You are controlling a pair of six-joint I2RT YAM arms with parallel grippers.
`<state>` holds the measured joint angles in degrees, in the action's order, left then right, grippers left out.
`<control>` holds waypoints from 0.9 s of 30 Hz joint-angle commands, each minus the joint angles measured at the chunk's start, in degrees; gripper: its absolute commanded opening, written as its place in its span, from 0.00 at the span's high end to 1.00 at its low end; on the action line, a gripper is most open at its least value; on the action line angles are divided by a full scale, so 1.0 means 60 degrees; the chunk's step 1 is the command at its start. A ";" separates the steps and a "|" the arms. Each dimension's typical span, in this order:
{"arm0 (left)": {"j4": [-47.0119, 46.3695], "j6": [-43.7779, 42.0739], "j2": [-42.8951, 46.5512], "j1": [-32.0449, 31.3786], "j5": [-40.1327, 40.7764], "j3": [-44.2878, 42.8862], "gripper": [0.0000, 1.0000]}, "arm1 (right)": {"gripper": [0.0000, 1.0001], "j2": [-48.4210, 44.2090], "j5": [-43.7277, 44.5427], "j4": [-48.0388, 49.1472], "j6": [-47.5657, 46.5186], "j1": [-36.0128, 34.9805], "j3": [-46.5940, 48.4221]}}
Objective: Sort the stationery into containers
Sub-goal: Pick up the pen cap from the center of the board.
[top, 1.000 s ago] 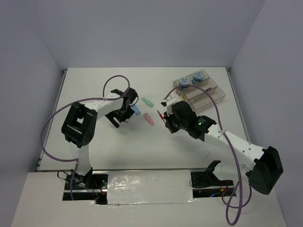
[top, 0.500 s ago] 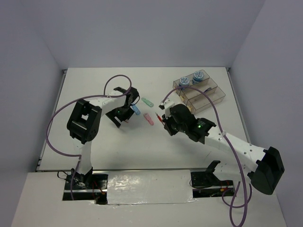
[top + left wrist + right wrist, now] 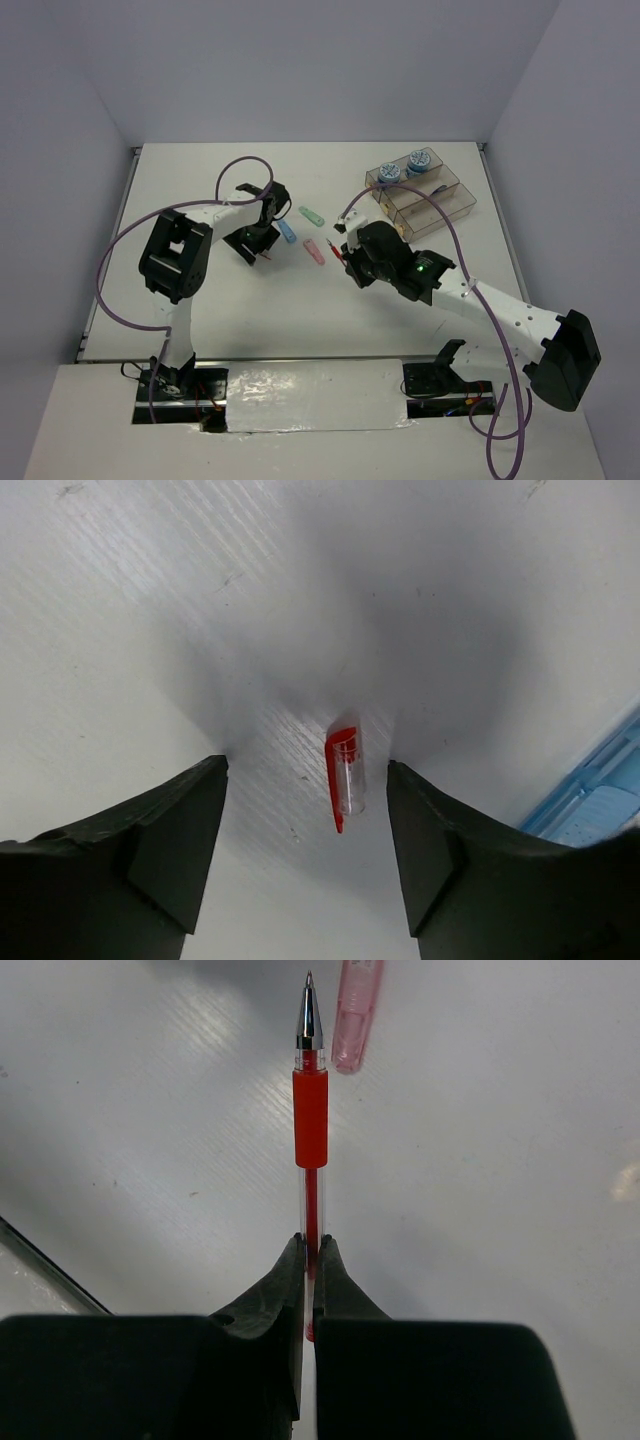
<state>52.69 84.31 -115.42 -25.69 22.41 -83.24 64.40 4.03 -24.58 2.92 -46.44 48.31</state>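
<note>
Jaws of right gripper (image 3: 308, 1247) clamped on red pen (image 3: 310, 1120), tip near pink flat piece (image 3: 355, 1010); left gripper (image 3: 307, 768) spread open, straddling red pen cap (image 3: 345, 778) on table (image 3: 130, 610).

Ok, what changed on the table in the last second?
The left gripper slid slightly back from the blue flat piece and now straddles the small red pen cap, jaws open. The right gripper, shut on the red gel pen, shifted a little left. The green flat piece, the pink flat piece and the blue-and-white tape rolls in the clear bins stayed put.
</note>
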 commanded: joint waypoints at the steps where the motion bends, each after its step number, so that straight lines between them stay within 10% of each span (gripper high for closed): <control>1: -0.0006 0.0127 -0.0481 0.0063 0.0014 0.0441 0.25 | 1.00 -0.0172 0.0177 0.0229 -0.0106 -0.0127 0.0019; 13: -0.1600 0.0099 -0.0466 0.0078 -0.0483 0.2020 1.00 | 1.00 -0.0785 -0.0567 0.0667 -0.0135 -0.0215 -0.0244; 27: -0.6935 -0.3884 0.4540 -0.0565 -0.1421 0.6300 1.00 | 1.00 -0.0862 -0.2769 0.5045 0.3743 -0.0623 -0.3187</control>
<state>14.26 69.54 -92.01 -27.38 18.48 -48.62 57.43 -10.52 -5.93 14.24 -48.14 33.04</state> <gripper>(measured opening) 0.197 0.030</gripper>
